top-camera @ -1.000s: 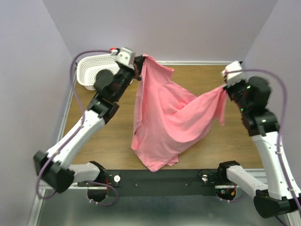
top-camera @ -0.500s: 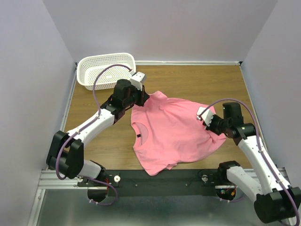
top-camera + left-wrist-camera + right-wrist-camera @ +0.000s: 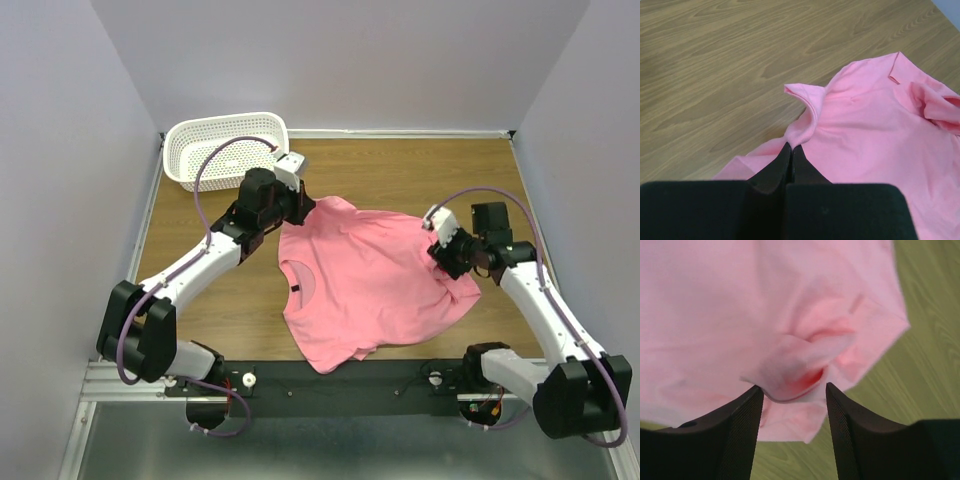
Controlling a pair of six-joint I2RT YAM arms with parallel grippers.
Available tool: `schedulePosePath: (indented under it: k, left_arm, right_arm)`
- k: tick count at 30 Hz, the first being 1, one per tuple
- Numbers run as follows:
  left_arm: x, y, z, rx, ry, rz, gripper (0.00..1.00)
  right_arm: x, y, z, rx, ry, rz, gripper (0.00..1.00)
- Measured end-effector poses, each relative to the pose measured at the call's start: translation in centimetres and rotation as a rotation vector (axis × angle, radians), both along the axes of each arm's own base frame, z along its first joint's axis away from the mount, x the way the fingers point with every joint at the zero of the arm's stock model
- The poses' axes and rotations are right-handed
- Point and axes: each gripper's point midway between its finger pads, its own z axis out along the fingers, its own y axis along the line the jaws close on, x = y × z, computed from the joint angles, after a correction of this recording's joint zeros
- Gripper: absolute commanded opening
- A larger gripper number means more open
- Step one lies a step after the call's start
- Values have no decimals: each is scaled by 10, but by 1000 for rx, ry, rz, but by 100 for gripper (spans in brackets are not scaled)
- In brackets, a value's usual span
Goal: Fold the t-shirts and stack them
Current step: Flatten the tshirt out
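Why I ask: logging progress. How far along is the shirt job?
Done: the shirt lies spread on the table, with no fold made. In hand: the left hand pinches its edge; the right hand is open around a bunched ridge of cloth. Left: every fold, then stacking.

the t-shirt (image 3: 370, 285) lies spread on the table (image 3: 400, 170), in the middle and toward the near side. its near corner reaches just past the table's near edge. the neck hole is on the shirt's left side. the basket (image 3: 215, 121) sits in the far left corner, apart from the shirt. the left gripper (image 3: 298, 208) is at the shirt's far left corner. the right gripper (image 3: 447, 262) is over the shirt's right edge.
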Motion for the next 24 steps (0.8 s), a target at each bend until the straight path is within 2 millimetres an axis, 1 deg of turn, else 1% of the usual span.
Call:
schedulePosePath:
  k: [2,5,7,11,12,14,16,19,21,22,23,24]
  left_arm:
    - [0,1,0,3,-2,0,0]
    - [-1,2,4,3,-16,-1,0]
    - [-2,3,9,2,-29,-2,0]
    - [-4,5,19,3,-63,-8,0]
    - [-5,6,22,3,-74,-8,0]
    - [-7,9,25,5,-86,-8,0]
    - [-10,11,26,12,-98,-10,0]
    - [-15,15,22,25,-101,-14,0]
    - [-17,16,19,35,-101,-17,0]
    - [-17,17,18,38,-103,-16,0]
    - [-18,18,17,41,-103,-14,0]
    - [-17,19,17,43,-106,-10,0]
  right_arm:
    - [23,-18,6,27,-29,-161,60]
    - [49,-54,7,63,-38,-384,59]
    - [61,-75,2,92,-21,-501,58]
    - [68,-99,-13,123,32,-630,52]
    - [66,-107,-19,131,53,-669,39]
    - [64,-119,-22,131,59,-697,20]
    - [62,-127,-19,113,37,-689,6]
    - [53,-138,-12,71,-12,-668,5]
    - [44,-146,-5,38,-47,-660,8]
    - [43,-150,-3,27,-59,-666,12]
    - [42,-157,1,23,-68,-683,18]
    - [41,-160,3,24,-70,-693,37]
